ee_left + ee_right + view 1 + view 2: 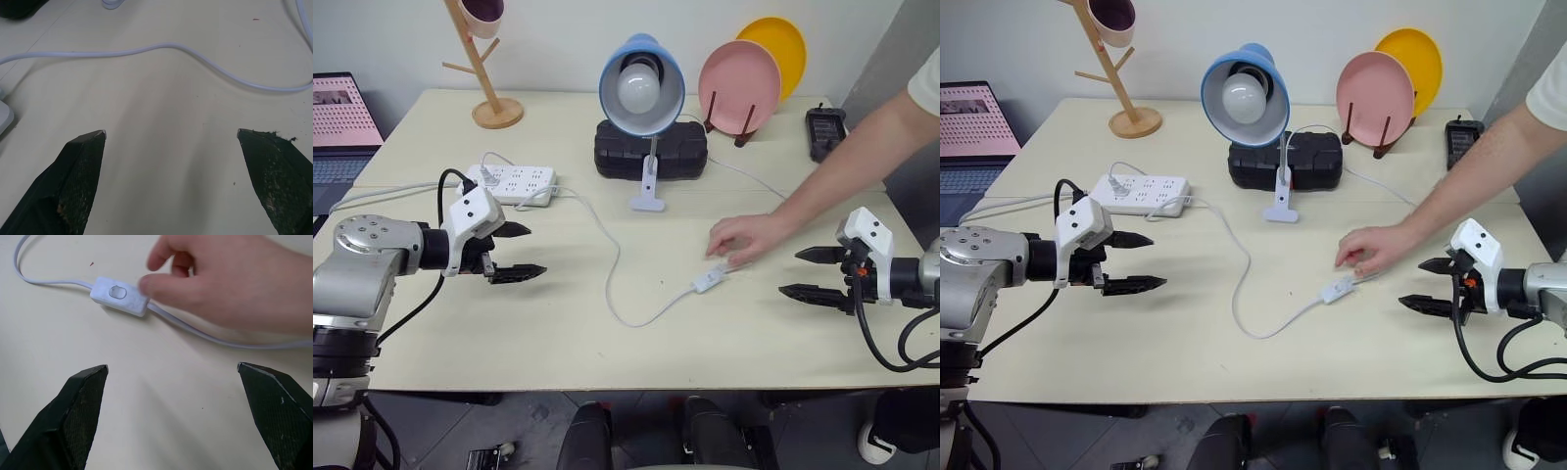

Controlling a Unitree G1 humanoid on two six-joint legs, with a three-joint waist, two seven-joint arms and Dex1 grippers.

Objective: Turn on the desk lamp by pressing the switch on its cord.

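The desk lamp (641, 86), blue-shaded with a white bulb, stands unlit at the table's back centre on its white base (648, 203). Its thin white cord (611, 257) loops forward across the table to the small white switch (709, 280), which lies right of centre. A person's hand (744, 239) rests on the cord just beside the switch (119, 295). My right gripper (800, 273) hovers open to the right of the hand, pointing at it. My left gripper (527, 252) stands open over the left side of the table, with the cord (161, 48) lying beyond its fingers.
A white power strip (513, 183) lies back left, and a black box (651, 149) sits behind the lamp. Pink (738, 86) and yellow (781, 44) plates stand in a rack at the back right beside a black device (825, 127). A wooden mug tree (489, 69) stands back left, a laptop (342, 122) far left.
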